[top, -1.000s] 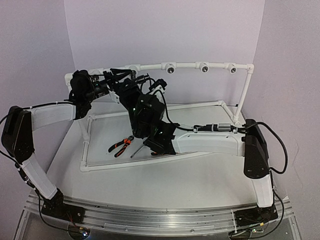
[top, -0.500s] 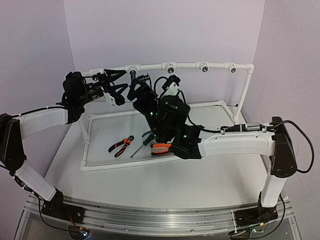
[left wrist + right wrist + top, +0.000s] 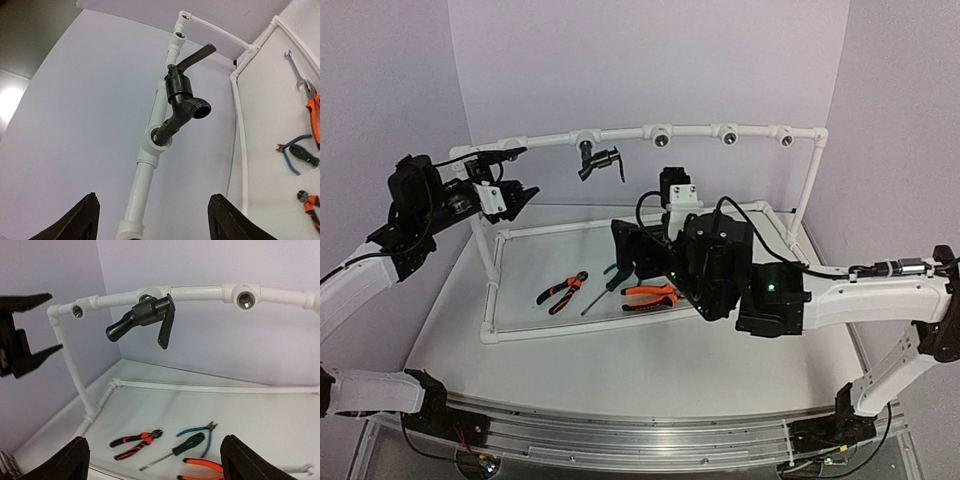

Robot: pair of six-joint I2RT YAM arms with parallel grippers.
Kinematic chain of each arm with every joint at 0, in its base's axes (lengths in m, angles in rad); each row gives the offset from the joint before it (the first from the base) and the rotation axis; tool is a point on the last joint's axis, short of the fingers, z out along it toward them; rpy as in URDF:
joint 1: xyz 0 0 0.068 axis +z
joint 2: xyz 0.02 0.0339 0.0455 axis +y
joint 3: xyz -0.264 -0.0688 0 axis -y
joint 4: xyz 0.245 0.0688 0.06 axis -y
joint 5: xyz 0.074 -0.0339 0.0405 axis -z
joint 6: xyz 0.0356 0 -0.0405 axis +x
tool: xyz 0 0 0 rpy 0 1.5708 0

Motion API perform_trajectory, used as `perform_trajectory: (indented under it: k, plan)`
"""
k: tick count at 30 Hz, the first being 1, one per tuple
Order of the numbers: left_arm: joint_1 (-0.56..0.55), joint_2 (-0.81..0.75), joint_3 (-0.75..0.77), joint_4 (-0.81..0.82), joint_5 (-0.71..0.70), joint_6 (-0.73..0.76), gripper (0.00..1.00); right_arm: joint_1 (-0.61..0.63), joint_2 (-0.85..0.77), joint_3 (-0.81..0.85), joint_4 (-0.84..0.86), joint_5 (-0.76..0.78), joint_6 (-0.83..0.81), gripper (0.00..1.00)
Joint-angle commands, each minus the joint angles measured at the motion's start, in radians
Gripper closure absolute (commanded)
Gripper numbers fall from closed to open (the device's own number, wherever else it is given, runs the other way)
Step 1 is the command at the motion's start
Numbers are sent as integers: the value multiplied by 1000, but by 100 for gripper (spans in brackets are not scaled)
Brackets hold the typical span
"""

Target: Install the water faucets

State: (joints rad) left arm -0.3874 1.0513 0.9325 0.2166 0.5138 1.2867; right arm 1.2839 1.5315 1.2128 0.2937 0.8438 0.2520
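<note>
The dark water faucet (image 3: pixel 598 160) sticks out of a socket on the white pipe rail (image 3: pixel 660 130), its lever handle hanging down; nothing holds it. In the left wrist view the faucet (image 3: pixel 182 100) sits in a tee fitting well beyond my left gripper (image 3: pixel 152 197), which is open and empty. From the top view that left gripper (image 3: pixel 518 176) hangs left of the faucet, apart from it. My right gripper (image 3: pixel 628 250) is open over the framed work area, below and right of the faucet (image 3: pixel 142 315). Between the right gripper's (image 3: pixel 154 439) fingertips only the tools below show.
Orange-and-black pliers (image 3: pixel 562 290), a green-handled screwdriver (image 3: pixel 605 285), blue cutters (image 3: pixel 200 430) and a second pair of orange pliers (image 3: pixel 650 297) lie inside the white pipe frame (image 3: pixel 490 300). A wrench (image 3: pixel 292 62) lies further right. Open sockets (image 3: pixel 245 297) sit along the rail.
</note>
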Motion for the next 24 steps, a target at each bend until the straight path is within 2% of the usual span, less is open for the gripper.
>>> perform_trajectory:
  k: [1,5,9,11,15,19,24]
  plan:
    - [4,-103,10,-273,-166,-449,22,41,-98,5,-163,84,-624,9]
    - [7,-130,9,-409,-282,-732,18,45,-99,73,-136,56,-1107,8]
    - [30,-165,-45,-448,-252,-953,17,46,-17,193,-89,-56,-1606,7]
    - [53,-173,-76,-447,-218,-1038,16,40,44,255,-83,-87,-1792,8]
    - [80,-191,-136,-418,-180,-1114,16,-4,143,391,-133,-155,-1885,11]
    - [84,-194,-156,-398,-169,-1113,15,-47,256,545,-287,-170,-1955,11]
    - [83,-196,-163,-374,-173,-1101,15,-91,390,722,-323,-146,-1983,13]
